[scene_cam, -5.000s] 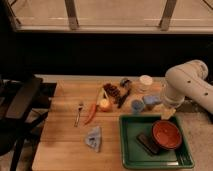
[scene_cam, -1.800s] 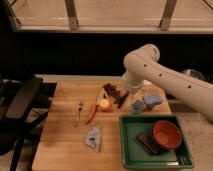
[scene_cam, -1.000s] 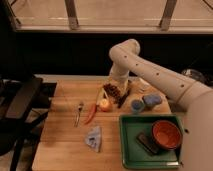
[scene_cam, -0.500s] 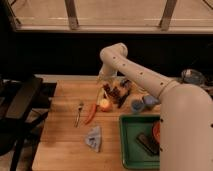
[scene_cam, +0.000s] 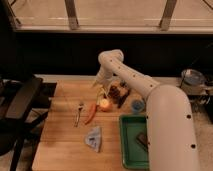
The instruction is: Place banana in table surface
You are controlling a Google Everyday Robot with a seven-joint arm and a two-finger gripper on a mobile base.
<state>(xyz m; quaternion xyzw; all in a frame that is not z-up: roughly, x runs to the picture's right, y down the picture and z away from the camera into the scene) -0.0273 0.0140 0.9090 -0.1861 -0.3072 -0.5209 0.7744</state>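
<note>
My gripper (scene_cam: 100, 84) hangs low over the table surface (scene_cam: 60, 145), just behind the round fruit (scene_cam: 104, 104); it is part open. The banana (scene_cam: 104, 93) shows as a pale streak at the gripper's tip, just behind that fruit, and it rests on the wood. I judge the grasp still to come: lower, close, lift. Crowding is the trouble: a carrot (scene_cam: 91, 113) touches the fruit's left, a fork (scene_cam: 78, 111) farther left, brown items (scene_cam: 119, 93) just right, a blue cup (scene_cam: 136, 106) beyond them, a cloth (scene_cam: 93, 138) in front, a green tray (scene_cam: 131, 150) front-right.
</note>
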